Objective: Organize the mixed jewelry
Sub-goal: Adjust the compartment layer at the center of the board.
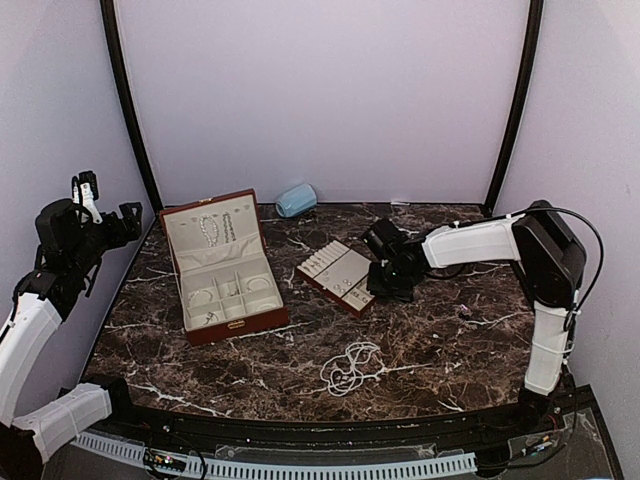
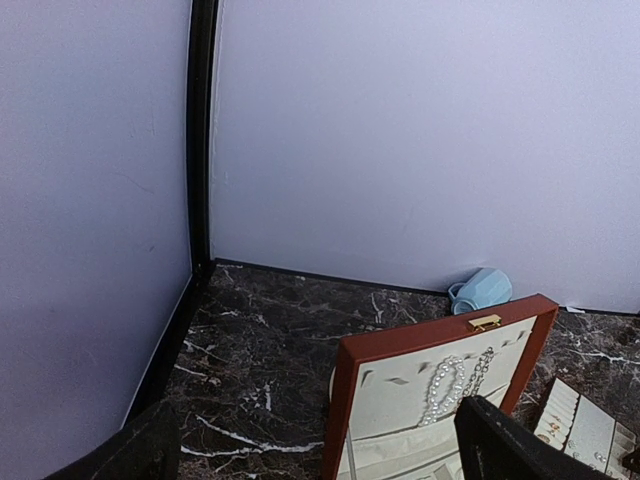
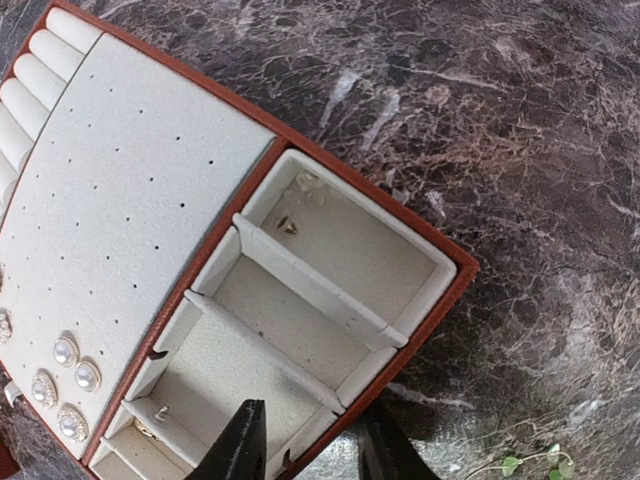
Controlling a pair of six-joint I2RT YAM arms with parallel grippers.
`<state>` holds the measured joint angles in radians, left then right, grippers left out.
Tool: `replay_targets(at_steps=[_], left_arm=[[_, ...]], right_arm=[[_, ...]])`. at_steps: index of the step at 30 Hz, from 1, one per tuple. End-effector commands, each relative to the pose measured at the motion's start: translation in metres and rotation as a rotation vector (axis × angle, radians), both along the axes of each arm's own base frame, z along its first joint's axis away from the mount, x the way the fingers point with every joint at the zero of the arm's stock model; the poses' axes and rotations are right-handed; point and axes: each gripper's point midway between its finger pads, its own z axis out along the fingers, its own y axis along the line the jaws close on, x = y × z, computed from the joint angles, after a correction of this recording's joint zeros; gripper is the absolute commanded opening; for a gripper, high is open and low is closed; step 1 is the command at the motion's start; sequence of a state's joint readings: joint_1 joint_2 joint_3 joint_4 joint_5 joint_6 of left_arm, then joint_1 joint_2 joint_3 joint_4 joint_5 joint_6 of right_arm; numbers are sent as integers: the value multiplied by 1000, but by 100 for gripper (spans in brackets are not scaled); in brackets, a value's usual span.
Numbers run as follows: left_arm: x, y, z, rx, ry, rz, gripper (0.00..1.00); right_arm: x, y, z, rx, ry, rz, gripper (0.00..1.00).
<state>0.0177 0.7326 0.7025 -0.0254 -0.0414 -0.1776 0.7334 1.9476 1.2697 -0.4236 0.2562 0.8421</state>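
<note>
Necklaces (image 1: pixel 209 230) fill the case (image 1: pixel 240 325), earrings (image 3: pixel 65 352) the tray (image 3: pixel 150 150), one bead strand (image 1: pixel 350 368) lies loose on the desk (image 1: pixel 470 330); my right pincer (image 3: pixel 312 440) hangs half-open over the tray, left pincer (image 2: pixel 315 450) wide open.

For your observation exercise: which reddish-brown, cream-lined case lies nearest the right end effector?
The smaller lidless tray, right by it; the larger hinged box sits further left.

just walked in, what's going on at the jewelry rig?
Right gripper is down over the small earring tray, fingers either side of its compartment rim; whether it grips is unclear. Left gripper hangs open off to the left. The case lies open with pieces already inside; one bead strand sits loose on the table.
</note>
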Motion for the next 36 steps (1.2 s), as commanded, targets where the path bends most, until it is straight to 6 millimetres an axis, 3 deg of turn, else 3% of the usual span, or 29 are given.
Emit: replay_targets(at_steps=[1,7,13,19,26,36], left_arm=[[-1,0,9,-6,-20,-4,98],[-2,0,10,-4,-23,-1,98],[-2,0,11,-4,-28,-2,98],[-3,0,11,-3,-27,0,98],[-2,0,11,-5,-27,-3,98],[-1,0,9,-5,-21,0,98]], right_arm=[[5,2,2,-19,-24,3,29],[8,-4,4,-66,-48,16,19],[10,-5,2,-89,-59,44,17],[17,-22,8,-153,-91,60,13],[27,-18,19,-206,-171,260,13],[19,-6,19,-245,-213,516,11]])
